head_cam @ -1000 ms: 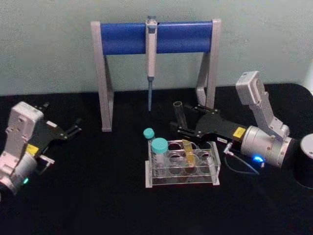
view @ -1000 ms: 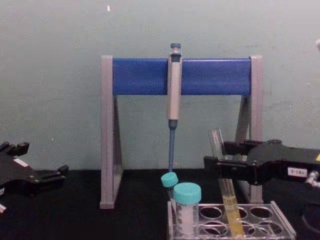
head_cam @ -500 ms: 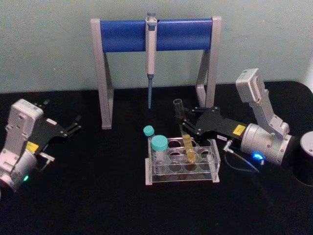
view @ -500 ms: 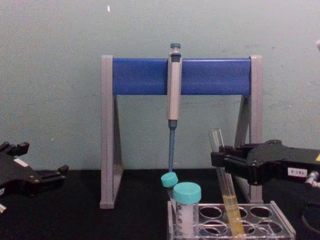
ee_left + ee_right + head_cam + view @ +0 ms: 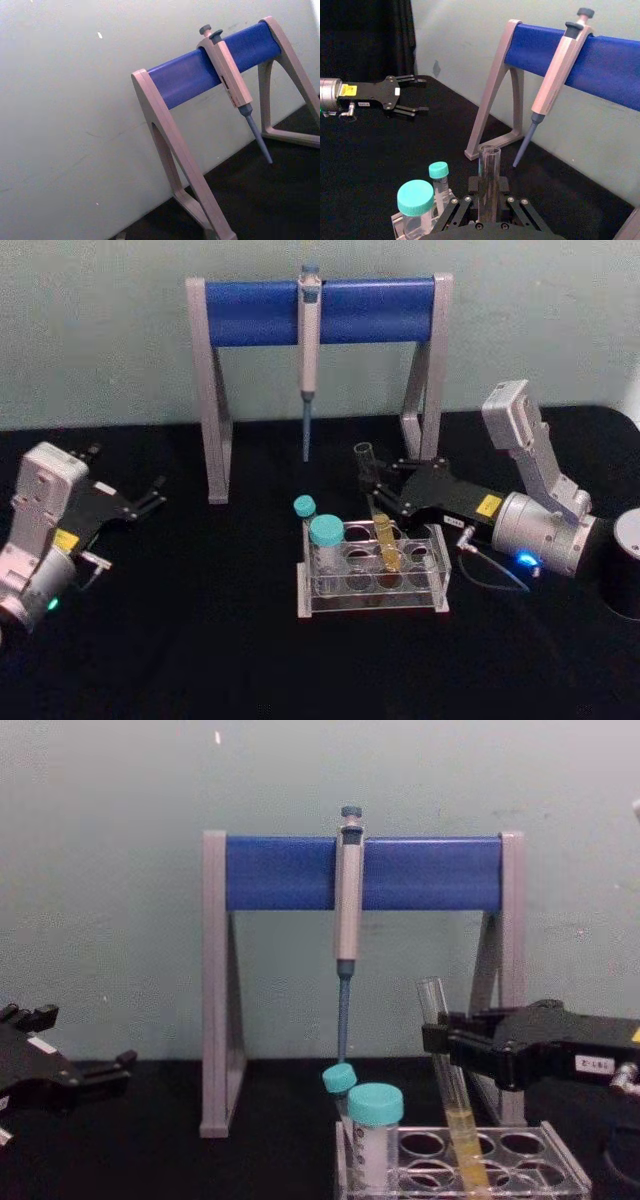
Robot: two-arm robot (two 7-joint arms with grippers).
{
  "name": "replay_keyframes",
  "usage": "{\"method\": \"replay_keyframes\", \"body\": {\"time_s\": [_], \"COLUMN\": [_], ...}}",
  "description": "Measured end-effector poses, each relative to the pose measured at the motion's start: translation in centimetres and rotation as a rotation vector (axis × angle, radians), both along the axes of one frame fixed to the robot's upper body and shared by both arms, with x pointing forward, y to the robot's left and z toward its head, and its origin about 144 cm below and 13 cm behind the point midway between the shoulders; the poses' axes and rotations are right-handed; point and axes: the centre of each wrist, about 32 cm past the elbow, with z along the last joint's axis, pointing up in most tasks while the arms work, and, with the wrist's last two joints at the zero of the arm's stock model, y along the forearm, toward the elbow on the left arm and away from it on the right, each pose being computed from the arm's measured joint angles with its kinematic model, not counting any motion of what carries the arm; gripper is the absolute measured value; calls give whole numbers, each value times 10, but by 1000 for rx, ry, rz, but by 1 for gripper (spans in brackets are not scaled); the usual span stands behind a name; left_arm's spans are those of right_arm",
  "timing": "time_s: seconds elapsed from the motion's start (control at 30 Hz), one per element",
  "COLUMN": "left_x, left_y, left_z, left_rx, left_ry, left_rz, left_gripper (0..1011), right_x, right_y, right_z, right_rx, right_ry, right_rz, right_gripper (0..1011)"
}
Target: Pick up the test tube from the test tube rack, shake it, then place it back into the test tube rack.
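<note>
Status: the long thin clear glass test tube (image 5: pixel 455 1108), capless with yellow liquid in its lower part, sits with its round bottom in a back-row hole of the low clear plastic test tube rack (image 5: pixel 372 602) at the centre of the black table (image 5: pixel 200 650). It is tilted, with its open top leaning toward 11 o'clock. The right tool (image 5: pixel 374 490) reaches in from about 2 o'clock of the rack and looks clenched on the tube's upper part, above the liquid line; in the right wrist view the pads sit against the glass on both sides. The left tool (image 5: pixel 152 502) is parked at 9 o'clock, well apart, fingers spread, holding nothing. Two teal-capped tubes (image 5: pixel 326 533) stand at the rack's 9 o'clock end, close to the lift path. My read: grasp made, lift not yet begun. Left to do: pull straight out, shake, reseat in a hole. The tilt may bind on the hole's rim during the lift.
</note>
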Motion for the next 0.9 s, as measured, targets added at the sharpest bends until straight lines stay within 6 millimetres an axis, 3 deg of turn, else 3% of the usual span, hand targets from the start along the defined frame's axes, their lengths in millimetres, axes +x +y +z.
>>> {"method": "replay_keyframes", "body": {"time_s": [0.47,0.9], "left_x": [0,0], "left_y": [0,0], "left_z": [0,0], "left_rx": [0,0], "left_ry": [0,0], "left_rz": [0,0], "left_gripper": [1001,1001], "right_x": [-6,-15], "right_y": [-8,-22], "right_z": [9,27], "right_rx": [70,291], "right_ry": [-43,-232], "right_rz": [3,-15], "right_gripper": [228,228]}}
